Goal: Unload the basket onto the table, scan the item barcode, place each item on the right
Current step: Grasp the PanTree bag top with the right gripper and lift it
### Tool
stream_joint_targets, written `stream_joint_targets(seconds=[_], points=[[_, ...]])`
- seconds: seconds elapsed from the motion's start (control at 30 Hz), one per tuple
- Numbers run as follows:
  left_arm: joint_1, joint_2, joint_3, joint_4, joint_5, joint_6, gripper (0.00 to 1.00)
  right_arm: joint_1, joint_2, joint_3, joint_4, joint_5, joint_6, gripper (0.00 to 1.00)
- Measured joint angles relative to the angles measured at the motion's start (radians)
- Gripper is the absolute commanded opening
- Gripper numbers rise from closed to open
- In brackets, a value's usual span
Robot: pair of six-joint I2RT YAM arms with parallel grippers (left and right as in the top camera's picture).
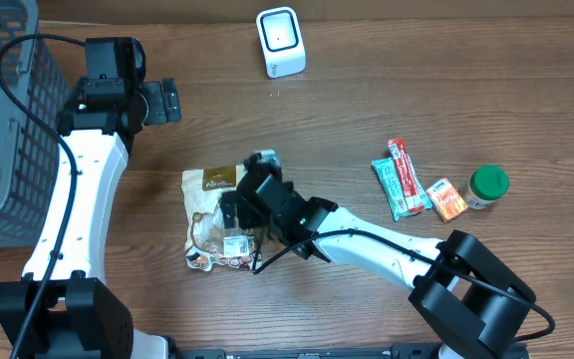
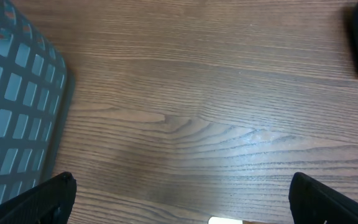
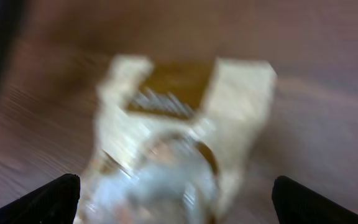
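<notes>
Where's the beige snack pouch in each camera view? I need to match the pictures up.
Overhead: the snack pouch lies left of centre, partly under the right arm.
Right wrist: blurred, filling the middle.
Left wrist: not clearly in it; a pale sliver at the bottom edge may be its corner.
Shared landmark: the grey basket sits at far left overhead and at left in the left wrist view; the right wrist view shows mainly the pouch and the table.
</notes>
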Motion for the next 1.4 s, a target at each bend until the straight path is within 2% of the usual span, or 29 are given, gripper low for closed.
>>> stream_joint_targets(seconds=[0.2,0.23,0.27,0.3,0.43,0.5,0.63,0.73,0.87,1.1,1.4], points=[[0.0,0.0,0.0,0.0,0.0,0.0,1.0,0.0,0.0,0.0,0.13,-0.013,0.0,1.0],[0.0,0.0,0.0,0.0,0.0,0.0,1.0,0.0,0.0,0.0,0.133,-0.024,-0.001,0.93],[0.0,0.0,0.0,0.0,0.0,0.0,1.0,0.0,0.0,0.0,0.13,-0.036,-0.002,0.74],[0.0,0.0,0.0,0.0,0.0,0.0,1.0,0.0,0.0,-0.001,0.137,-0.048,-0.014,0.61],[0.0,0.0,0.0,0.0,0.0,0.0,1.0,-0.001,0.0,0.005,0.206,-0.082,-0.102,0.31],[0.0,0.0,0.0,0.0,0.0,0.0,1.0,-0.01,0.001,0.044,0.095,-0.118,-0.139,0.23],[0.0,0.0,0.0,0.0,0.0,0.0,1.0,-0.07,0.044,0.231,-0.207,-0.223,-0.172,0.18],[0.0,0.0,0.0,0.0,0.0,0.0,1.0,-0.125,0.1,0.393,-0.342,-0.311,-0.209,0.14],[0.0,0.0,0.0,0.0,0.0,0.0,1.0,-0.149,0.14,0.461,-0.353,-0.403,-0.242,0.11],[0.0,0.0,0.0,0.0,0.0,0.0,1.0,-0.069,0.285,0.462,-0.315,-0.464,-0.26,0.1],[0.0,0.0,0.0,0.0,0.0,0.0,1.0,-0.014,0.36,0.461,-0.34,-0.328,-0.263,0.09]])
